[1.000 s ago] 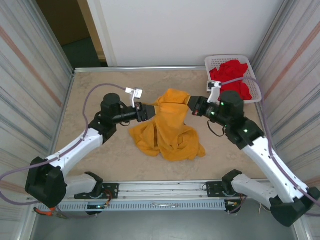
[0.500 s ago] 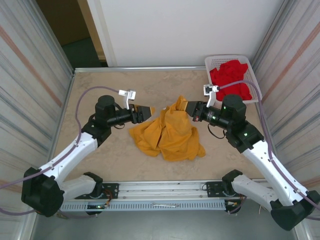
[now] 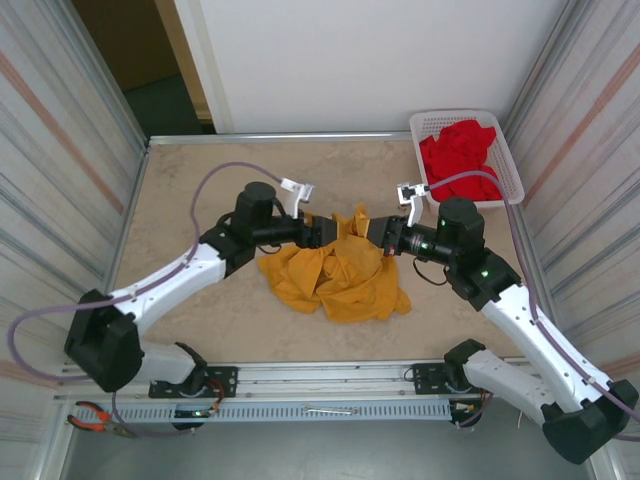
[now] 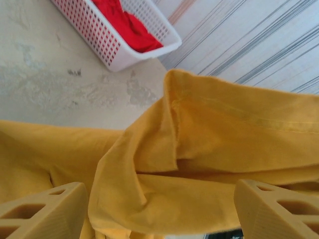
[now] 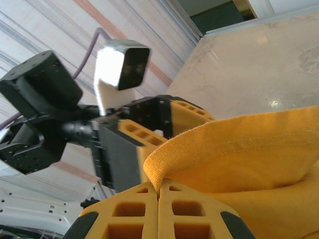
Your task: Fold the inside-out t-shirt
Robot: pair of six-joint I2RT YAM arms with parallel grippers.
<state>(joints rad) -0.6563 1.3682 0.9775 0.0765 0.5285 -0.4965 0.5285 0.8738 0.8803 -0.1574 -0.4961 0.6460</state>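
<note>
Mustard inside-out t-shirt lies bunched approx mid-worktop, w/ one hemmed edge raised off the heap. R tool is clamped on that hem, fingers pressed together. L tool faces it, jaws apart w/ a fold of cloth between them, not pinched. Progress looks early: no fold made, shirt not spread flat, sleeves can't be told apart. Spreading and folding all remain. Red garments sit in white basket, far right corner.
</note>
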